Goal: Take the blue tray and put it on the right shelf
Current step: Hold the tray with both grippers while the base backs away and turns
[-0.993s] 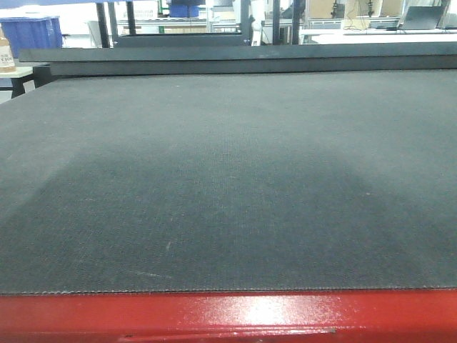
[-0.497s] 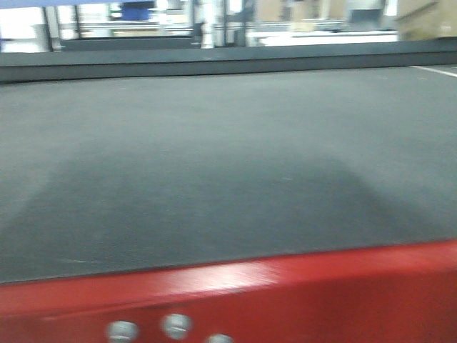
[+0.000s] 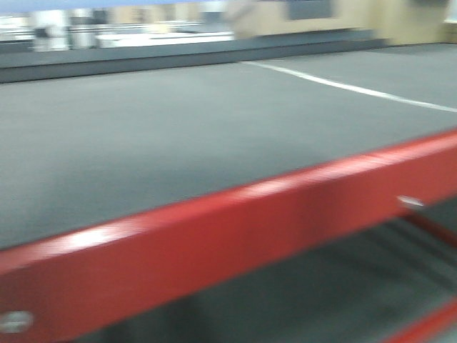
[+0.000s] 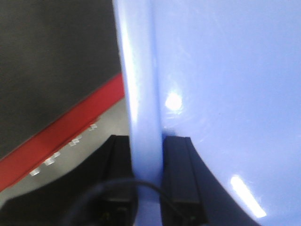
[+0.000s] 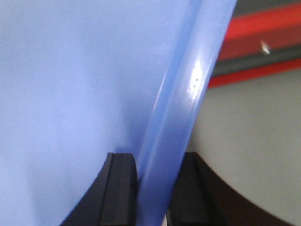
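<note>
The blue tray (image 4: 221,80) fills most of the left wrist view; its rim runs down between the black fingers (image 4: 178,165) of my left gripper (image 4: 146,162), which is shut on it. In the right wrist view the same blue tray (image 5: 70,94) fills the left side, and my right gripper (image 5: 157,183) is shut on its rim. A thin blue strip of the tray (image 3: 107,3) shows along the top edge of the front view. The right shelf is out of view.
The red-framed table (image 3: 214,236) with its black mat (image 3: 143,136) slants across the front view; a white line (image 3: 357,89) crosses the mat at right. The red frame (image 4: 56,136) and grey floor (image 5: 254,141) show below the tray.
The front view has swung to the right: the table's red edge now slants upward to the right and its underside shows. The picture has become blurred.
</note>
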Robot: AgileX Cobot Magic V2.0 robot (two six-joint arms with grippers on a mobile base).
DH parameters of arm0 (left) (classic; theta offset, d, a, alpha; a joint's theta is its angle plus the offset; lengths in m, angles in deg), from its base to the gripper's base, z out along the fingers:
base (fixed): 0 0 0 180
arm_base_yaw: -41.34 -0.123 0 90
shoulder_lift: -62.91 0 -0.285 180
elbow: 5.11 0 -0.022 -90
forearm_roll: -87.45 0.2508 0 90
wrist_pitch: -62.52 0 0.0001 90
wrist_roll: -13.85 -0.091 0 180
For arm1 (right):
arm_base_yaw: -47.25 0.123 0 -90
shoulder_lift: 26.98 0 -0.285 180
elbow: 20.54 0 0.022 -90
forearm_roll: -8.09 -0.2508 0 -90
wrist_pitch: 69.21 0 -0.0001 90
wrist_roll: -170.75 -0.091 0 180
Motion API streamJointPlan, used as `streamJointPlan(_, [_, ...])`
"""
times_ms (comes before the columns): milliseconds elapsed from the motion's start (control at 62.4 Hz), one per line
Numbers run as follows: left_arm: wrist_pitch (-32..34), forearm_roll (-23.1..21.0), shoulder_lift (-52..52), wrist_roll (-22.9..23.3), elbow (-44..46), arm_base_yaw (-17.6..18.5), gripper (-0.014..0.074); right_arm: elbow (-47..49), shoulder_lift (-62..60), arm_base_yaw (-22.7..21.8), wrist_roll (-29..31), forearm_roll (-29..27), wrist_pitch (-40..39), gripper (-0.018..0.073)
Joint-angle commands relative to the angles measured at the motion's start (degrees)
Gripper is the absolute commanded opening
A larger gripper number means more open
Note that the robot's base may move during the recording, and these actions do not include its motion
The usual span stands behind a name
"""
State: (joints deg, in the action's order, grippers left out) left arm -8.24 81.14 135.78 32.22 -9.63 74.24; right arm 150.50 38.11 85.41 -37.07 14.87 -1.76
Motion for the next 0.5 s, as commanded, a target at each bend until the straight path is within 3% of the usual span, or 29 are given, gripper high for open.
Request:
streamJointPlan(0, [-0.05,-0.85,-1.1,-1.95,1.82,0.43,-0.0048,1.77,-0.8,0.07,1.8,0.98,-4.39,0.0056])
streamJointPlan(481, [-0.05,-0.85,-1.1,-1.95,1.82,0.43,-0.0048,1.77,-0.8,0.07,1.8,0.98,-4.39,0.0056])
